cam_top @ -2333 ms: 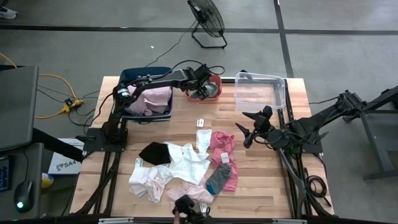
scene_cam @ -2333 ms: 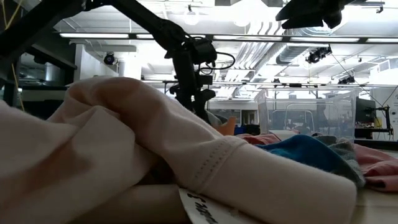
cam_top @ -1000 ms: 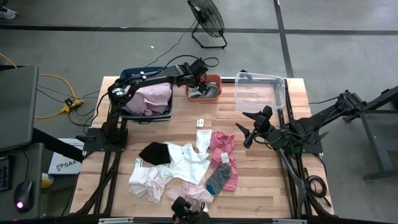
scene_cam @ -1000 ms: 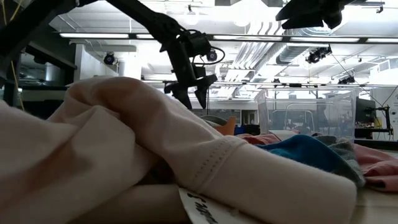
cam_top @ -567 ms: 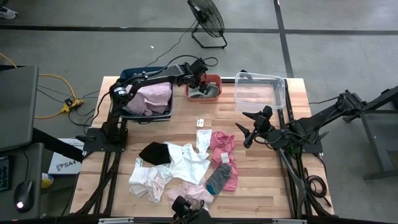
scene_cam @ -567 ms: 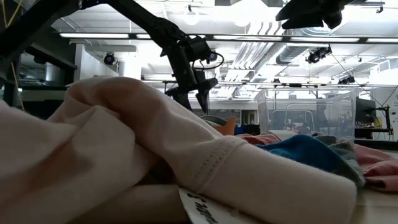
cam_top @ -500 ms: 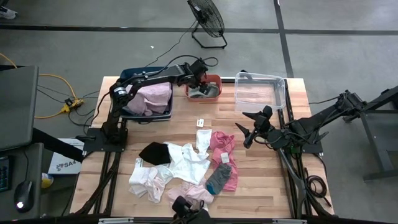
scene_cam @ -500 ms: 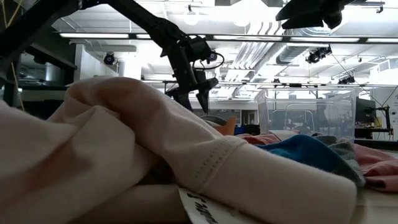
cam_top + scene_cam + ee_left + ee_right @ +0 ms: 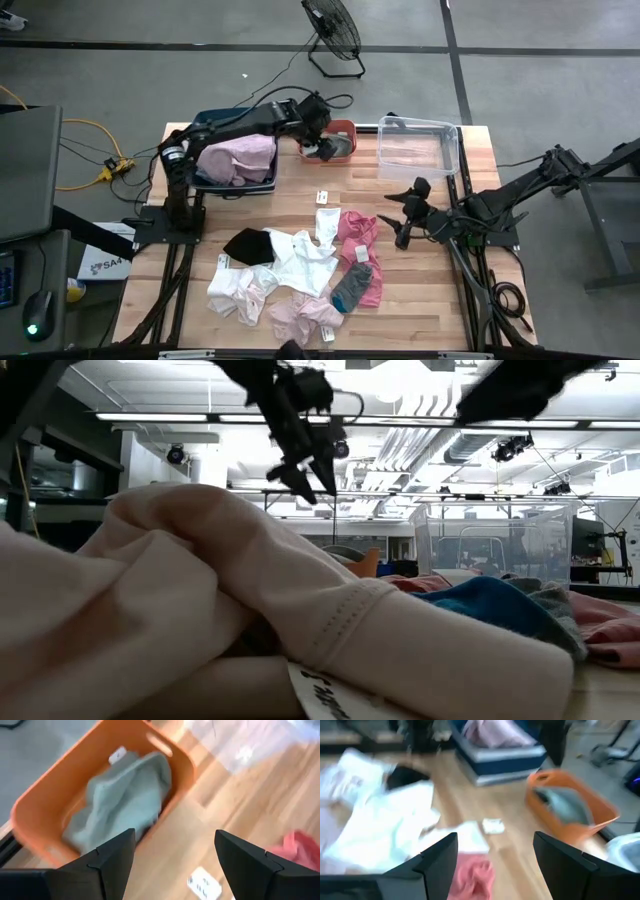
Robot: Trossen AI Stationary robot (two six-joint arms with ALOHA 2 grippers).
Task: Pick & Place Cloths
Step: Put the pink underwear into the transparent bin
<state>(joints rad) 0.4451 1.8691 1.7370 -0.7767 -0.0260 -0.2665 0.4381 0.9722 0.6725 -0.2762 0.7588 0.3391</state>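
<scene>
Progress looks maybe a third done: pink cloths (image 9: 238,158) fill the blue bin (image 9: 209,181), a sage piece (image 9: 125,795) sits in the orange bin (image 9: 30,810), the clear bin (image 9: 452,148) looks empty. Cloth pile (image 9: 296,270) at 6 o'clock still waits. Left gripper (image 9: 172,860), spread and empty, hangs over the orange bin; since a moment ago it's risen. Right gripper (image 9: 495,857), also spread, has swung toward the pile.

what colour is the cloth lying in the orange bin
Sage green; the cloth in the orange bin shows best in the left wrist view.
</scene>
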